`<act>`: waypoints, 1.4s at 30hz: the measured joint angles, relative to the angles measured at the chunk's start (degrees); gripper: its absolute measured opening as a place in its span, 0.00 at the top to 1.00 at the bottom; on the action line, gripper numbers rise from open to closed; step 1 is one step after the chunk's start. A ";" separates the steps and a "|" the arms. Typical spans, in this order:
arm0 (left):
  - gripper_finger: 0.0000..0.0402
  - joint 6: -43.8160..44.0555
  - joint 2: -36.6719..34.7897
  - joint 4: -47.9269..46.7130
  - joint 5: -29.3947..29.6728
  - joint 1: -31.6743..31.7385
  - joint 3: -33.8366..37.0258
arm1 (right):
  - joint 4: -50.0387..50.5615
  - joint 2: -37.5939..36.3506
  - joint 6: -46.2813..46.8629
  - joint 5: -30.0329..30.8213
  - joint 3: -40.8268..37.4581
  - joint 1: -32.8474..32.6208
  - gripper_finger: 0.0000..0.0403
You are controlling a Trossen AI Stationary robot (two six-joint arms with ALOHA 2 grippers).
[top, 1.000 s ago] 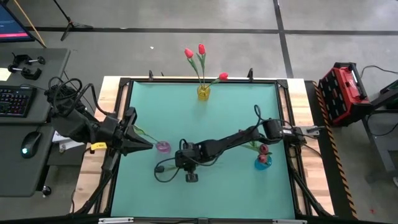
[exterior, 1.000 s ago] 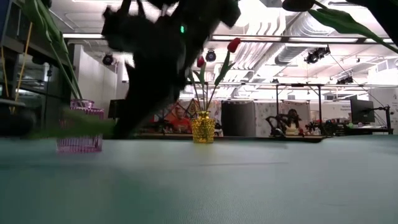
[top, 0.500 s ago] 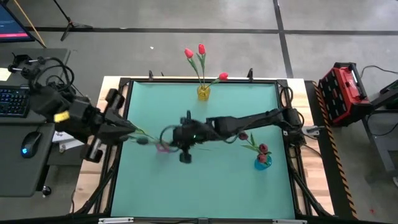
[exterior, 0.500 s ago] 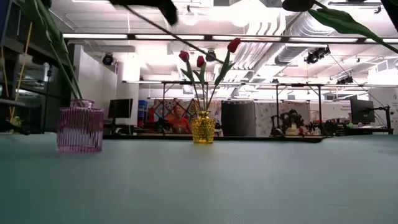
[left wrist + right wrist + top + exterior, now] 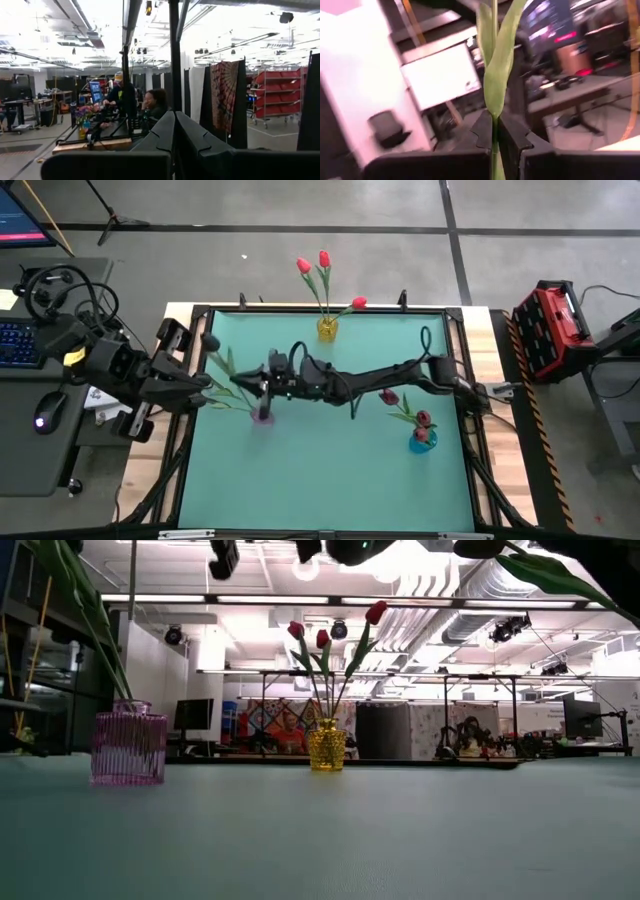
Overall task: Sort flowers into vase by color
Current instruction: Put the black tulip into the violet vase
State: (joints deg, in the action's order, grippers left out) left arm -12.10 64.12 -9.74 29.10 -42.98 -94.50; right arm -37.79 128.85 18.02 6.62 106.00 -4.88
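Observation:
My right gripper (image 5: pixel 246 380) reaches from the right across the table and is shut on a tulip with a near-black bud (image 5: pixel 211 340) and a green leaf (image 5: pixel 496 60), above the pink vase (image 5: pixel 262 415). Other green stems (image 5: pixel 75 610) stand in that pink vase (image 5: pixel 128 745) and lean toward the left edge. My left gripper (image 5: pixel 205 386) is shut at the table's left edge, near those leaning stems; whether it touches them, I cannot tell. Three red tulips (image 5: pixel 322 265) stand in the yellow vase (image 5: pixel 327 329). Crimson ones (image 5: pixel 424 420) stand in the blue vase (image 5: pixel 422 442). My right gripper pinches the tulip's green stem (image 5: pixel 493 119) between its two fingers, just below the leaf. The fingers come level from the table's right and lie across the stem. The flower is lifted, bud end up. Its thin lower stem (image 5: pixel 131 650) drops to the pink vase's mouth.
The yellow vase (image 5: pixel 326 746) stands at the far edge's middle and the blue vase near the right edge. A keyboard and mouse lie on a desk left of the table. A red case (image 5: pixel 553 330) stands on the floor to the right. People sit in the room behind.
My right gripper has risen from low over the table's middle and swung toward the left and far side, carrying the dark tulip to above the pink vase. My left gripper has drawn back from beside the pink vase toward the left edge.

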 joint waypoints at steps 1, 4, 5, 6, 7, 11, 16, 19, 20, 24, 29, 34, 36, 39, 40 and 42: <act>1.00 0.32 0.02 0.16 0.00 0.00 0.00 | -1.21 0.61 -0.02 1.27 0.00 0.15 1.00; 1.00 1.53 0.02 0.32 0.00 0.00 0.00 | -4.27 2.18 -0.02 3.47 0.00 0.67 1.00; 1.00 1.73 0.02 0.31 0.00 0.00 0.00 | -4.76 2.57 -0.04 3.77 0.00 0.76 1.00; 1.00 1.91 0.02 0.31 0.00 0.00 0.00 | -5.33 3.10 -0.04 4.11 0.00 0.87 1.00; 1.00 1.92 0.02 0.28 0.00 0.00 0.00 | -6.00 3.57 -0.09 4.73 0.00 1.02 1.00; 1.00 1.97 0.02 0.37 0.00 0.02 0.00 | -6.46 5.20 -1.06 7.49 0.00 1.26 1.00; 1.00 1.92 0.02 0.60 0.00 0.02 0.00 | -7.08 6.59 -3.14 11.92 0.00 1.72 1.00; 1.00 1.92 -0.02 0.61 0.00 0.02 0.00 | -7.24 6.99 -4.05 12.42 0.00 2.26 1.00; 1.00 1.90 -0.02 0.61 0.00 0.02 0.00 | -7.16 7.03 -4.13 12.41 0.00 2.33 1.00; 1.00 1.82 -0.04 0.60 0.00 0.02 0.00 | -6.95 7.27 -4.57 12.43 0.00 2.78 1.00; 1.00 1.79 -0.07 0.59 0.00 0.02 0.00 | -4.82 7.35 -4.58 12.36 0.00 2.70 1.00; 1.00 0.99 -0.35 0.51 0.00 0.02 0.02 | -4.70 7.35 -4.54 12.34 0.00 2.40 1.00; 1.00 -0.60 -0.49 0.71 0.02 0.04 0.00 | -4.89 7.35 -4.64 12.34 0.00 2.31 1.00; 1.00 -2.14 -0.66 0.70 0.02 0.04 0.00 | -4.86 7.35 -4.92 12.52 0.00 2.31 1.00; 1.00 -2.12 -0.66 0.69 0.02 0.04 0.00 | -4.88 7.44 -4.60 12.86 0.00 2.31 1.00; 1.00 -2.12 -0.66 0.70 0.02 0.04 0.00 | -5.65 7.92 -3.44 13.00 0.00 2.31 1.00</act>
State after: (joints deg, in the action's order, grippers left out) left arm -14.22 63.46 -9.04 29.12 -42.94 -94.50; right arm -43.44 136.77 14.58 19.62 106.00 -2.57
